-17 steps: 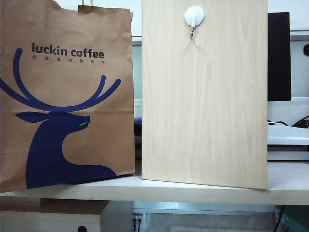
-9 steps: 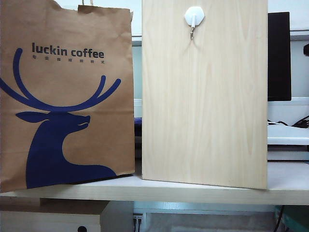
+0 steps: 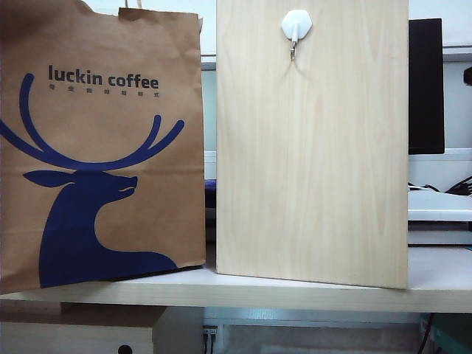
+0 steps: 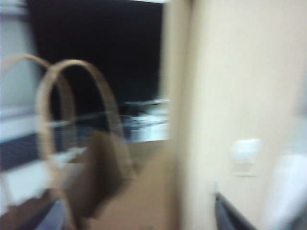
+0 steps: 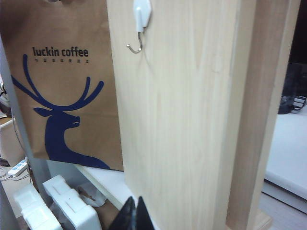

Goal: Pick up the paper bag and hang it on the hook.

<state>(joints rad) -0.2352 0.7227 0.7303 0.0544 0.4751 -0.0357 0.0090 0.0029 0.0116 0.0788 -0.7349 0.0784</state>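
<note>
Wooden board (image 3: 312, 147): it stands upright on the white table (image 3: 442, 276), just beside the bag. It is the largest thing that can fall; I judge that a pull on the hook or a push from an arm could tip it, since no fixing is visible.

Paper bag (image 3: 99, 147): it stands upright on the table at the left, not yet lifted, a narrow gap between it and the board. It is tall and light, so a touch on the side could knock it over or crease it.

Handles (image 4: 81, 120): in the left wrist view two twisted paper loops stand up from the bag's open top. The picture is blurred by motion. If only one loop is taken, the bag may hang crooked; a hard pull could tear the paper.

Left gripper: it does not show clearly in any view, only two blurred dark tips at the picture's edge. Its jaws stand wide open. It is near the handles and holds nothing that I can see. A fast approach could miss the loops.

Right gripper (image 5: 135, 213): low in front of the board, its two dark tips together, holding nothing. It is well apart from the bag.

Hook (image 3: 296, 28): small, white, high on the board, empty. The prong is short, so the handle may slip off.
</note>
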